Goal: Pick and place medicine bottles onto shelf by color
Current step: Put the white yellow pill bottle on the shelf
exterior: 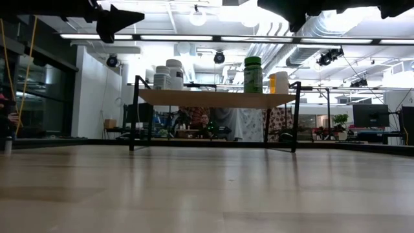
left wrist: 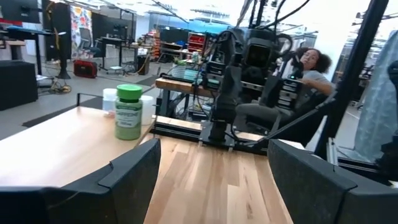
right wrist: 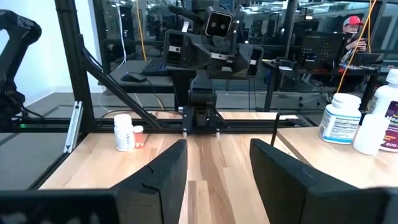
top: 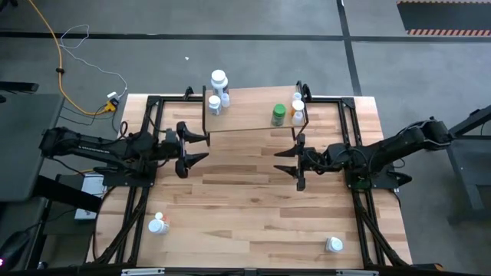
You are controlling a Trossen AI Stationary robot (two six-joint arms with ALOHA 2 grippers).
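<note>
The shelf (top: 249, 115) stands at the table's far middle on black legs. At its left end stand three white bottles (top: 219, 79), one of them taller. At its right end stand a green bottle (top: 278, 115), an orange one (top: 298, 107) and white ones. A white bottle and a small red one with a white cap stand at the table's near left, and another white bottle (top: 334, 244) at the near right. My left gripper (top: 201, 147) is open and empty, just near of the shelf's left end. My right gripper (top: 282, 161) is open and empty, near of the shelf's right end.
The two grippers face each other across bare tabletop near of the shelf. Black frame rails (top: 146, 123) run along the table's left, right and far sides. In the room beyond, a person (left wrist: 311, 62) sits behind the right arm, and another (right wrist: 354, 28) shows in the right wrist view.
</note>
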